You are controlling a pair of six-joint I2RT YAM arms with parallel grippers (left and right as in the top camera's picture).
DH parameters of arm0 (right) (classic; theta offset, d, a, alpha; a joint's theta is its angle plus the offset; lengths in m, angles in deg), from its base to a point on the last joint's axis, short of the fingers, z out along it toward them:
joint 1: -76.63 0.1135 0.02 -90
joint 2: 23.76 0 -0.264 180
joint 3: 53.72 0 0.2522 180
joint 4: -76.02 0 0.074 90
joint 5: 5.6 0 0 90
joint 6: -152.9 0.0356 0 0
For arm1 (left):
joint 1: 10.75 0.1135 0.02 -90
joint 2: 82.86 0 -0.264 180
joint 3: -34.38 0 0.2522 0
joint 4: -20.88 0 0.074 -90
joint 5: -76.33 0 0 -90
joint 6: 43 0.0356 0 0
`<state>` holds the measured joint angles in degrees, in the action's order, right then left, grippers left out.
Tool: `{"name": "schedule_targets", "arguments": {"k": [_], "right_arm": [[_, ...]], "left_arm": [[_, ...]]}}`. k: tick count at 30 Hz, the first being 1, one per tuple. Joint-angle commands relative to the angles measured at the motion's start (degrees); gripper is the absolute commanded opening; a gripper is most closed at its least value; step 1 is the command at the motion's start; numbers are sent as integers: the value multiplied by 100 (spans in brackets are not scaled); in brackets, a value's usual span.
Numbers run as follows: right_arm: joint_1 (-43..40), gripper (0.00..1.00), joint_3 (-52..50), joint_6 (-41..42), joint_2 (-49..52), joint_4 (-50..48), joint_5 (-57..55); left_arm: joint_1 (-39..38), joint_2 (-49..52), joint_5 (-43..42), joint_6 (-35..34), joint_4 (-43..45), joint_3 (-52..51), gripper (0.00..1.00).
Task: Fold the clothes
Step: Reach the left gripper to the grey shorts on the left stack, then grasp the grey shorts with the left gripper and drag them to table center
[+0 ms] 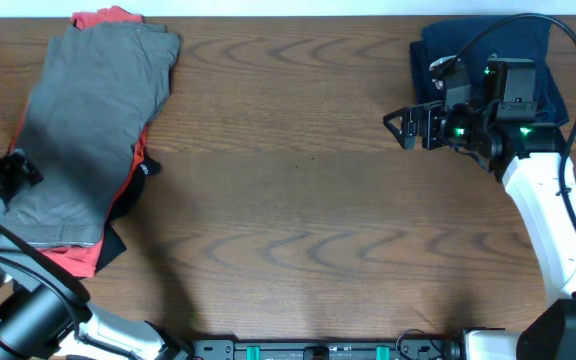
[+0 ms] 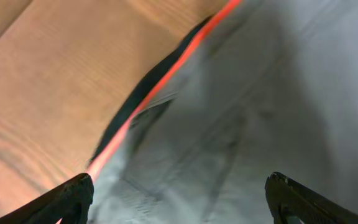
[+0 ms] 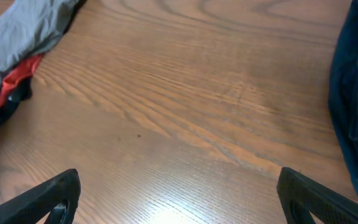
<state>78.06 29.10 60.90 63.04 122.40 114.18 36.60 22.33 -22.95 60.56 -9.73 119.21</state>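
A pile of clothes lies at the table's left: a grey garment (image 1: pixel 88 130) on top, a red one (image 1: pixel 108 18) and a black one (image 1: pixel 116 240) showing under its edges. My left gripper (image 1: pixel 16 170) is open right over the grey garment's left edge; the left wrist view shows grey cloth (image 2: pixel 260 112) between its fingers (image 2: pixel 179 199), with red and black edges (image 2: pixel 142 106) beside it. A folded navy garment (image 1: pixel 488 50) lies at the far right. My right gripper (image 1: pixel 406 127) is open and empty over bare wood, left of the navy garment (image 3: pixel 356 93).
The wooden table (image 1: pixel 298 200) stretches between the two piles. The right arm's white link (image 1: pixel 553 220) runs along the right side. A black and green bar (image 1: pixel 318 350) sits at the front edge.
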Motion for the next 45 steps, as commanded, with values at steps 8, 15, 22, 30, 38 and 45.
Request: {"name": "schedule_targets", "arguments": {"k": [8, 15, 22, 30, 38, 45], "right_arm": [[127, 99, 131, -44, 52, 0, -407], [127, 99, 131, -44, 52, 0, -407], [127, 99, 131, -44, 52, -4, -407], [127, 99, 131, -44, 52, -46, -409], [127, 99, 131, -44, 52, -70, -411], [125, 80, 131, 0, 46, -232, -409]], "left_arm": [[208, 553, -81, 144, -85, 129, 80], [210, 638, -79, 144, -168, 129, 58], [208, 638, -79, 142, -168, 129, 33], [208, 636, -81, 142, -168, 129, 6], [26, 81, -227, -365, -17, 208, 6], [-658, -1099, -1386, -1261, -286, 289, 6]]}}
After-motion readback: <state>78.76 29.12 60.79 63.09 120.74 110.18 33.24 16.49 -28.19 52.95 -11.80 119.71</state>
